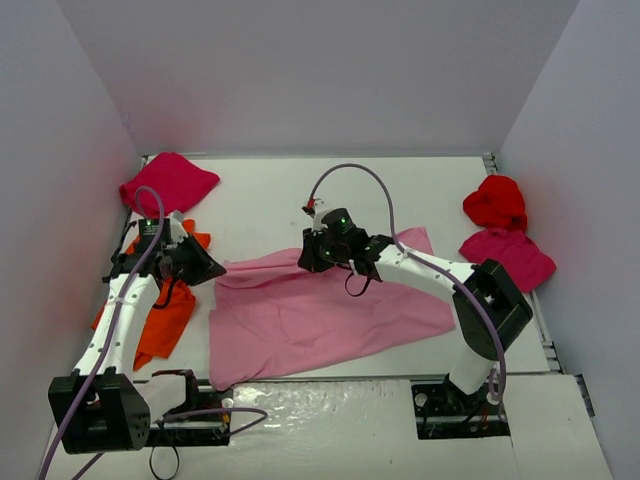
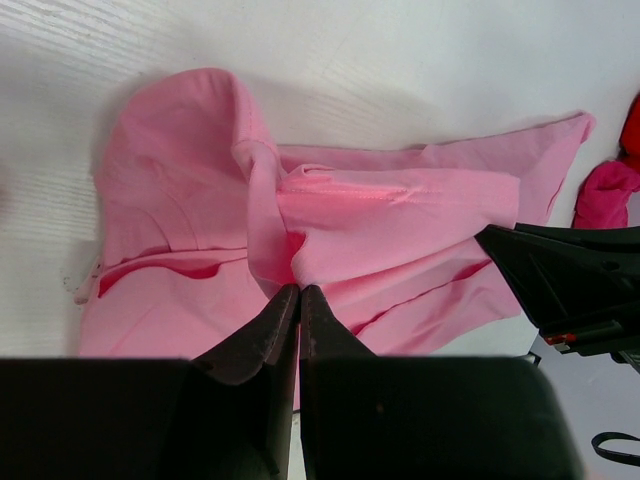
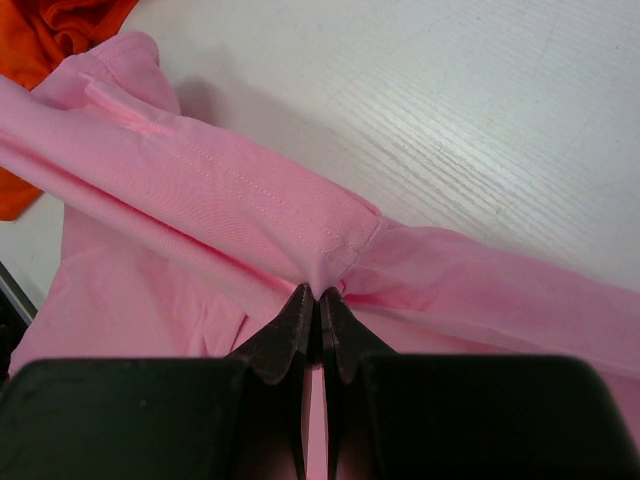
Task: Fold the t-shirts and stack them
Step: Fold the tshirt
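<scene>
A light pink t-shirt (image 1: 320, 310) lies spread across the middle of the table. My left gripper (image 1: 215, 268) is shut on its left edge, where a bunched fold of pink cloth (image 2: 270, 220) is pinched between the tips (image 2: 298, 288). My right gripper (image 1: 312, 258) is shut on the shirt's far edge, the tips (image 3: 318, 295) clamping a stitched hem (image 3: 250, 200). An orange t-shirt (image 1: 165, 320) lies crumpled under the left arm. A magenta shirt (image 1: 168, 182) sits at the far left. A bright red shirt (image 1: 495, 202) and another magenta shirt (image 1: 510, 255) lie at the right.
White walls close in the table on three sides. The right arm's black link (image 2: 570, 280) shows at the right of the left wrist view. A purple cable (image 1: 360, 175) loops above the right arm. Bare white tabletop (image 1: 400, 195) lies behind the pink shirt.
</scene>
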You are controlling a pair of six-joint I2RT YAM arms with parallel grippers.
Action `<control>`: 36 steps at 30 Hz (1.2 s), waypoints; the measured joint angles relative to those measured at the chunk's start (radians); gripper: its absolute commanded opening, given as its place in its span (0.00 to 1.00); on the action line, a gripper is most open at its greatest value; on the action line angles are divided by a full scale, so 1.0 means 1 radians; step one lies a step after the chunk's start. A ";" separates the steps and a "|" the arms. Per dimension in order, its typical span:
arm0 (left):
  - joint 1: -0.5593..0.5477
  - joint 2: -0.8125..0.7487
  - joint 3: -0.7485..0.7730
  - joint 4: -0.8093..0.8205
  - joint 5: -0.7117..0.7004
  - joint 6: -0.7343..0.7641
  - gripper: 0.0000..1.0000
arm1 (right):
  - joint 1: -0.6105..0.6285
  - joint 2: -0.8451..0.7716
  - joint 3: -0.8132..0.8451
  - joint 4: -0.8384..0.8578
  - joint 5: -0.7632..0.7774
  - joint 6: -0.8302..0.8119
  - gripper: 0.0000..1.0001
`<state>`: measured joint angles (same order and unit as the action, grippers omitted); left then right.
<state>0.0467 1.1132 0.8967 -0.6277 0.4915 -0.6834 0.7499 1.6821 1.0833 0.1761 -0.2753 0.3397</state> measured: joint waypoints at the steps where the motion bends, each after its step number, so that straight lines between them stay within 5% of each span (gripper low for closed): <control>1: 0.000 -0.008 0.000 -0.004 0.000 0.000 0.00 | 0.004 -0.007 -0.006 0.001 0.003 0.000 0.00; 36: -0.001 -0.036 -0.188 -0.020 -0.017 0.000 0.00 | 0.076 -0.020 -0.120 0.031 0.052 0.053 0.00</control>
<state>0.0456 1.0771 0.7086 -0.6477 0.4741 -0.6838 0.8259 1.6623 0.9638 0.2071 -0.2237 0.3929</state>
